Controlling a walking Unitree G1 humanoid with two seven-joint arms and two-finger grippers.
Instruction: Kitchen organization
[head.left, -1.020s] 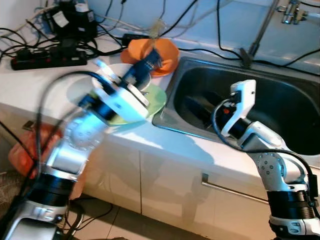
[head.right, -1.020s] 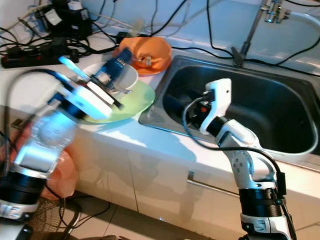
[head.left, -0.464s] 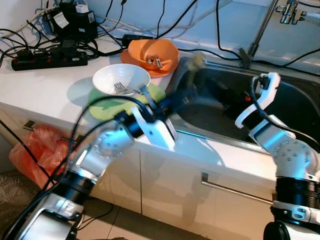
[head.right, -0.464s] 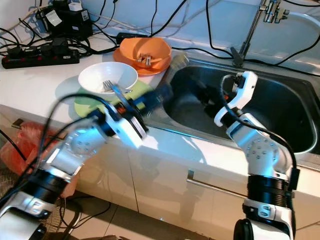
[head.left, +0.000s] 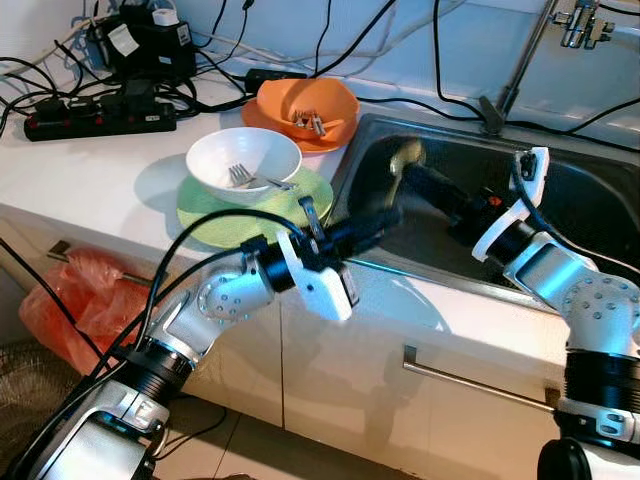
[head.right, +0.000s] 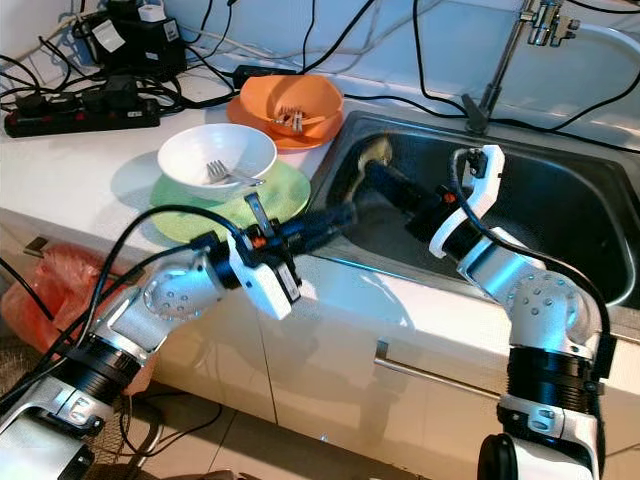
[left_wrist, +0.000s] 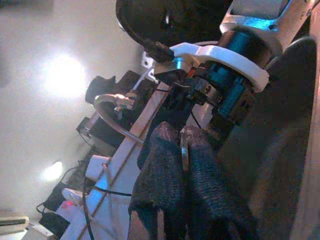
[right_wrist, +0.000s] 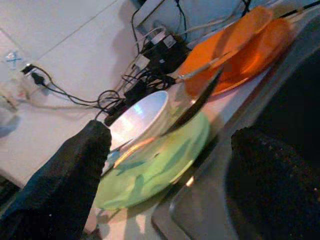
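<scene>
The white bowl (head.left: 243, 160) is seen on the green plate (head.left: 262, 207), near the front edge of the worktop (head.left: 80, 175) and just beside the left rim of the sink (head.left: 590, 215). A fork (head.left: 240, 177) lies loose inside it. The bowl is judged to be stiff, smooth-glazed and breakable, and light enough for one claw. It would best be taken at the rim, with one finger inside the wall and one outside, on the side away from the fork. The fork can be expected to slide and rattle if the bowl is tilted, so it should be kept level. The plate lies flat and thin against the worktop and offers little to grip until the bowl is lifted off.

Behind these, toward the back edge, an orange bowl (head.left: 305, 110) holding cutlery is set against the sink's back left corner.

The left claw (head.left: 368, 228) is held over the sink's front left rim, close to the plate. Its fingers (left_wrist: 167, 165) are pressed together (whether something thin is nipped between them cannot be told). The right claw (right_wrist: 172, 132) is held above the sink toward its left wall, with fingers spread wide. A pale yellowish patch (head.left: 405, 153) is seen at its tip, too blurred to name.

Power strips and tangled cables (head.left: 100, 110) crowd the back left corner.
</scene>
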